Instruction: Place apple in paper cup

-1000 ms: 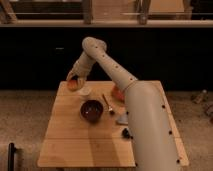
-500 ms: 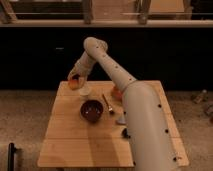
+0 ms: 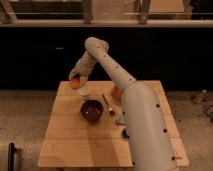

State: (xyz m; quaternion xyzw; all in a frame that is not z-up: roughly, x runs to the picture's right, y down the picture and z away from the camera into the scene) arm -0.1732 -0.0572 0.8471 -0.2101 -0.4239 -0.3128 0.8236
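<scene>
One gripper (image 3: 76,81) hangs over the far left part of the wooden table (image 3: 65,142), almost shut near the apple (image 3: 74,84), just above and left of the paper cup (image 3: 84,92). Right of the cup and nearer the camera stands the dark bowl (image 3: 92,110), then a thin utensil (image 3: 107,103), indistinct. The arm half hides a redder round object (image 3: 115,92)
</scene>
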